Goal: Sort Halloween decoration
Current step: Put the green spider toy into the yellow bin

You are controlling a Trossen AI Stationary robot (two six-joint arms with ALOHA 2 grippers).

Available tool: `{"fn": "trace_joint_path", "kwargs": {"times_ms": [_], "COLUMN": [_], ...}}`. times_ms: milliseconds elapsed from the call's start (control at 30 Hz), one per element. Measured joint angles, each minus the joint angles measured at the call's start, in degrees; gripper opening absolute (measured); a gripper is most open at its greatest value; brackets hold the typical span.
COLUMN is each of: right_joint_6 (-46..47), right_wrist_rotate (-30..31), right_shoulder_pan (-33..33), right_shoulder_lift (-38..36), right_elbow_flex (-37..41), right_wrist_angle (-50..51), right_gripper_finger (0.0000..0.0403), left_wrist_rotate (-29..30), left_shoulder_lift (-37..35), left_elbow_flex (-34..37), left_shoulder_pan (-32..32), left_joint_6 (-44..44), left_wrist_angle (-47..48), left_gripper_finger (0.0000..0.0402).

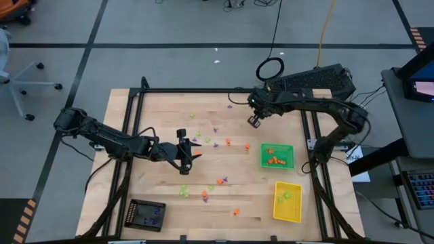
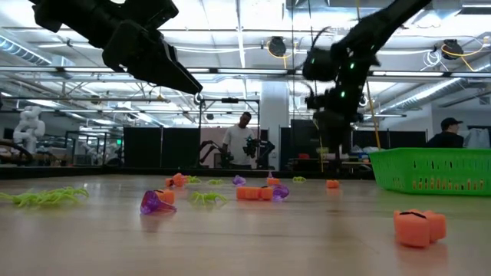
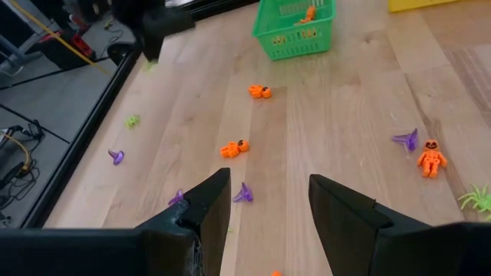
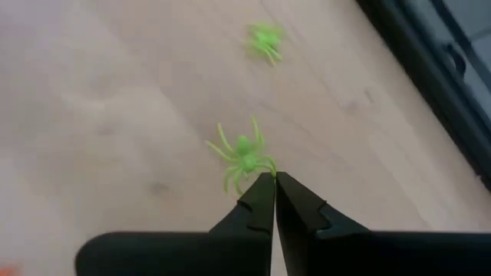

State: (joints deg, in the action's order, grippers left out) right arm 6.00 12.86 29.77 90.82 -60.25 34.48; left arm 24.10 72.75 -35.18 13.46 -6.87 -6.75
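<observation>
Tiny orange, purple and lime trinkets (image 1: 218, 181) lie scattered on the wooden table. My right gripper (image 1: 254, 122) is near the table's far edge, shut (image 4: 274, 176) at a lime green spider (image 4: 244, 157). A second spider (image 4: 265, 38) lies farther off. My left gripper (image 1: 190, 152) hovers open at mid-table. In the left wrist view (image 3: 268, 182) it stands above a purple trinket (image 3: 243, 193), with orange pumpkins (image 3: 235, 147) and an orange skeleton (image 3: 430, 157) beyond it. My right gripper pinches the green spider by a leg on its near side (image 4: 268, 167), only at the very ends of the two fingers. The spider's body and other legs spread out beyond the fingertips. Whether it is lifted off the table, I cannot tell.
A green tray (image 1: 263, 154) holding orange trinkets stands at the right, a yellow tray (image 1: 277, 203) with lime ones nearer, and a black tray (image 1: 132, 213) with purple ones at the near left. Black frame rails edge the table. People stand in the room behind.
</observation>
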Motion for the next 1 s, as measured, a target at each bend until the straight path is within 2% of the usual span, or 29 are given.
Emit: {"fn": "trace_joint_path", "kwargs": {"times_ms": [167, 433, 667, 1000], "right_joint_6": [3.51, 9.96, 10.39, 1.53], "right_wrist_rotate": [0.32, 0.73, 7.88, 17.19], "right_shoulder_pan": [-7.44, -20.94, -30.61, -43.17], "right_shoulder_lift": [-9.15, -21.01, -22.55, -21.11], "right_elbow_flex": [4.69, 19.49, 23.39, 24.54], "right_wrist_angle": [-2.51, -23.10, -30.19, -37.60], "right_gripper_finger": [0.0000, 0.0000, 0.0000, 0.0000], "left_wrist_rotate": [0.00, 0.00, 0.00, 0.00], "left_shoulder_lift": [0.00, 0.00, 0.00, 0.00], "left_elbow_flex": [0.00, 0.00, 0.00, 0.00], "left_shoulder_pan": [0.01, 0.00, 0.00, 0.02], "left_joint_6": [0.02, 0.04, 0.07, 0.11], "left_wrist_angle": [0.00, -0.04, -0.50, -0.52], "left_gripper_finger": [0.0180, 0.0180, 0.0180, 0.0180]}}
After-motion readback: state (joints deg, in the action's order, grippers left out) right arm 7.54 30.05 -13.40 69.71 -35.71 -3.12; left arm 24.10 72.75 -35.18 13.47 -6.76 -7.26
